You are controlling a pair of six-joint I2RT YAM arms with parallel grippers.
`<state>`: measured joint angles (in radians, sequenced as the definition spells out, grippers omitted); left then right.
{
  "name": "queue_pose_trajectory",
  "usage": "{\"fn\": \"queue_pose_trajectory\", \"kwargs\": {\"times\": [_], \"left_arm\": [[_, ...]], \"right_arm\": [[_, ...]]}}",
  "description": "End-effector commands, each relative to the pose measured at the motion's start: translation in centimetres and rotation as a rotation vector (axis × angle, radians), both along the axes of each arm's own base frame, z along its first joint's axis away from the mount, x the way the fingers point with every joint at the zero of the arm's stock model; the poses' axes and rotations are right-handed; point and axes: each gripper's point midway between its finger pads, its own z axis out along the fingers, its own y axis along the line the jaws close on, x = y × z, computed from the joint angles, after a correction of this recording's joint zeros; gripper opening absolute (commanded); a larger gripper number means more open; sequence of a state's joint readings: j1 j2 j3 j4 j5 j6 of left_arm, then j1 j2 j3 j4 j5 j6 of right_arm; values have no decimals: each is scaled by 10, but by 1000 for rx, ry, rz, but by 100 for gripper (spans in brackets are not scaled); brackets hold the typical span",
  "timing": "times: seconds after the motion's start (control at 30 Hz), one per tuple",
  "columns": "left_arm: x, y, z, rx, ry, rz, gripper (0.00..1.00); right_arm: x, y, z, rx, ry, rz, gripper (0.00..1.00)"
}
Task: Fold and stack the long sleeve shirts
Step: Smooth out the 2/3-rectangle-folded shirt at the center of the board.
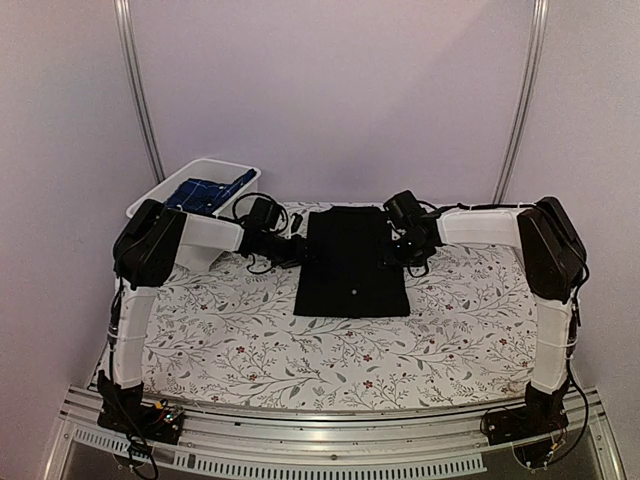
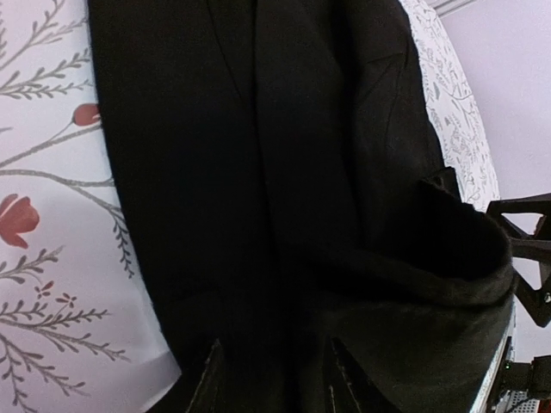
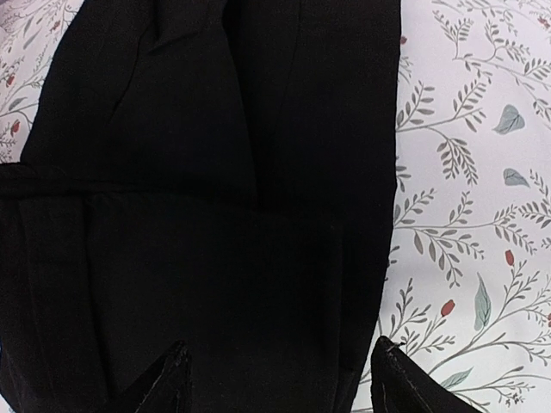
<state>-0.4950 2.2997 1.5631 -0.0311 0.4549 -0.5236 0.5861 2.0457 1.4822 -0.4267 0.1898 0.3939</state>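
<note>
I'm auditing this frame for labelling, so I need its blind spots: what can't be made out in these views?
Plaid shirt, top view: partly hidden by the tub wall and left arm; folded or not, unclear.
Left tool, left wrist view: dark fingers merge with black shirt; grip unclear.
Black shirt's sleeves, all views: lost in black-on-black folds.
</note>
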Motion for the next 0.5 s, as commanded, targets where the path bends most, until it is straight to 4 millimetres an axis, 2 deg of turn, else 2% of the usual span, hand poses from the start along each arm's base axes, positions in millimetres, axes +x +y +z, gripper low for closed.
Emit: {"fn": "queue_pose_trajectory", "kwargs": {"times": [0.0,0.27,0.47], "left_arm": [[2,6,-18,48,34,12,39],[-3,-4,-24,34,48,-4,35],[-7,-9,-26,36,50,-13,30]], "right_arm": [[12,-5,15,117,-36,17,69],[22,-26,1,177,-23,-14,56],[20,-20,-4,209,-5,17,52]]}}
